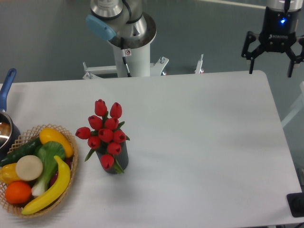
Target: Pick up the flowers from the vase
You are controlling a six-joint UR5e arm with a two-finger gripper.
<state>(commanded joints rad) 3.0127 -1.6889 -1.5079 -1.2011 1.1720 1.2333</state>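
At the far right corner of the white table, above and just beyond its edge, hangs the black two-finger gripper. Fingers spread wide, nothing between them.

Task objects: bunch of red tulip buds with green leaves stands in the short dark ribbed cylindrical vase, left of table centre, towards the near side. Buds rise well above the vase mouth; one bud droops over the front of the vase and covers part of its wall. Stems are hidden by buds and leaves.

Step in hand (judgement): approach not yet begun. Gripper is well apart from the flowers, and the bunch sits fully in the vase.

Next move calls for: travel left and towards the near side until over the bunch, then descend with the fingers open on either side of it. A grip low on the bunch, near the vase mouth, looks safer than squeezing the buds. Lift should go straight up so the vase is not dragged or tipped.

Counts:
- tulip buds: 10 visible
- vase: 1
- round wicker basket of toy produce: 1, just left of the vase; about seven pieces inside, some overlapping, so count uncertain
- metal pot with blue handle: 1, at the left edge, partly cut off
- white robot arm base: 1, beyond the far edge
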